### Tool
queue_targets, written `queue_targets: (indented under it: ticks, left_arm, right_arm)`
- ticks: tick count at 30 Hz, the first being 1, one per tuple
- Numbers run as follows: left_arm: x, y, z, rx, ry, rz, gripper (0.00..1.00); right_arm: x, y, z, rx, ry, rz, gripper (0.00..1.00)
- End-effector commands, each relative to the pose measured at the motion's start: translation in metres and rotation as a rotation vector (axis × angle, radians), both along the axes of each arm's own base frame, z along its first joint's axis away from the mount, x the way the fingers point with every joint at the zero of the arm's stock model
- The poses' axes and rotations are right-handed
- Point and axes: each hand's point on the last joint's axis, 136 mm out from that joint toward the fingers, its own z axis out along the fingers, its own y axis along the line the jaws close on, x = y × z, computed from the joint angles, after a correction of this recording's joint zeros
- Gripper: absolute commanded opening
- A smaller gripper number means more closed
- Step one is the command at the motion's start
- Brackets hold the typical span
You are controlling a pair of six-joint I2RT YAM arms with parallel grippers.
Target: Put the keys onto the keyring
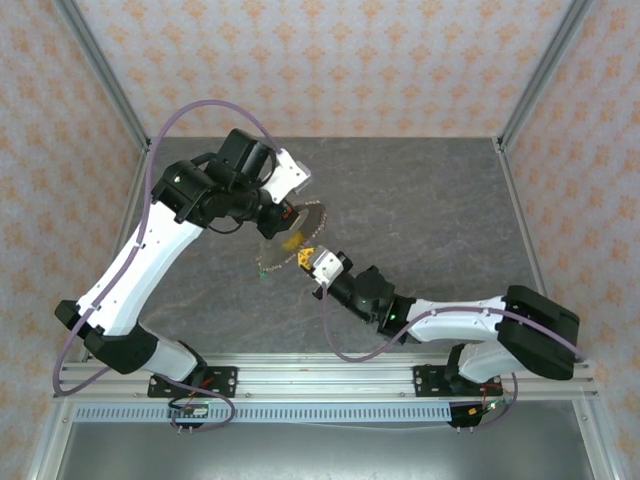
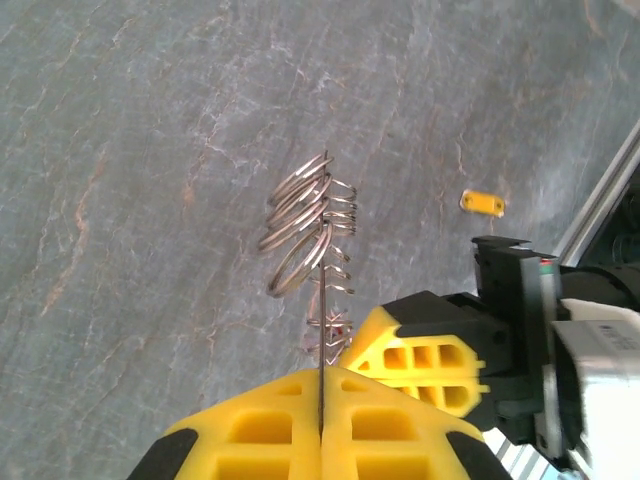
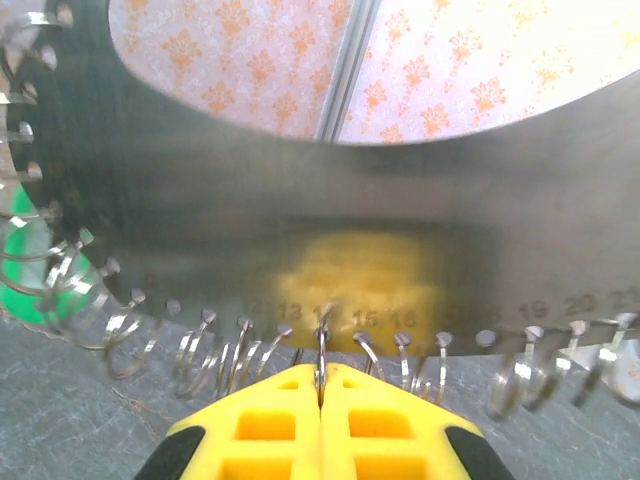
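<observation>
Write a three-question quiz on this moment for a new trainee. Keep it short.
1. True or false: the left claw is shut on the edge of the keyring disc.
2. What does the right claw pinch? A) a wire ring at the disc's rim; B) a cable; C) nothing.
3. Fill the gap: the loose tag lying alone on the table is coloured ____.

Key: 1 true; 2 A; 3 yellow.
</observation>
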Motion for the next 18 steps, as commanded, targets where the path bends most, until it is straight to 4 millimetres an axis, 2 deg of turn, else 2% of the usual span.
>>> queue_targets:
  ticks: [1,4,9,10,15,18]
  left_arm:
    - [0.007,-0.016,0.015,-0.170,0.008,0.020,0.00]
    - [0.012,-0.015,0.003,-0.182,0.056,0.045,0.00]
    - [0.019,-0.025,-0.014,-0.285,0.145,0.069,0.00]
    - [0.021,-0.025,-0.020,-0.295,0.160,0.084,0.00]
    - [0.034,-0.017,-0.051,-0.343,0.229,0.185,0.10]
    - [0.038,-0.014,-0.075,-0.357,0.269,0.237,0.11]
  right_arm:
    - [-0.010,-0.005,0.010,0.054,0.041,0.072,0.00]
    - [-0.013,-0.009,0.003,0.033,0.078,0.111,0.00]
    - [-0.015,-0.014,-0.009,0.019,0.150,0.163,0.00]
    - [-0.016,-0.018,-0.001,0.042,0.150,0.170,0.00]
    - [-0.018,-0.024,-0.013,0.024,0.236,0.218,0.00]
    - [-0.021,-0.028,-0.026,-0.003,0.301,0.247,0.00]
